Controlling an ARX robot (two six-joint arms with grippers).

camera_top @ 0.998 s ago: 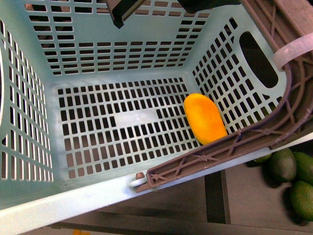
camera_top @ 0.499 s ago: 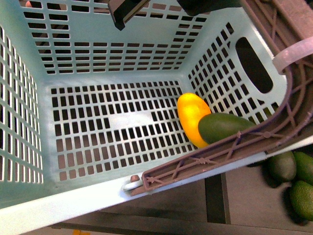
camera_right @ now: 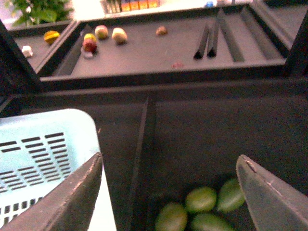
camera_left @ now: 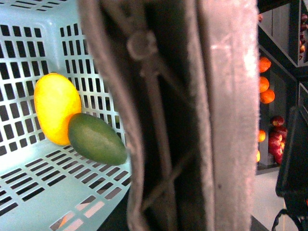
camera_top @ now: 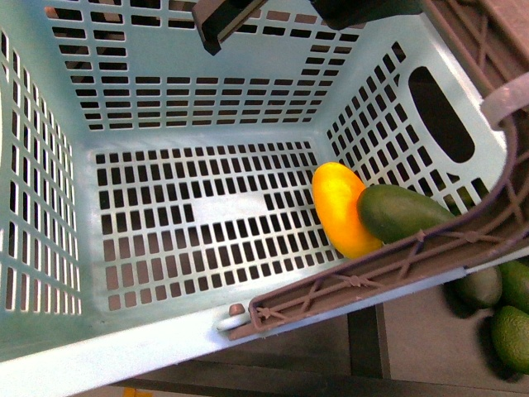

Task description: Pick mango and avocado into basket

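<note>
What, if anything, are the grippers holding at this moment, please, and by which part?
The right gripper is open and holds nothing. The left wrist view shows the basket's handle very close, but whether the left gripper grasps it cannot be told.

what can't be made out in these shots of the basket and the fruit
- Avocado: in the front view the brown handle covers its lower edge.
- Left hand: the left wrist view is filled by the blurred handle, so its state cannot be told.
- Green fruit outside the basket: cut off by the front view's edge.
- Small fruit on the far shelf, right wrist view: too small to identify.
</note>
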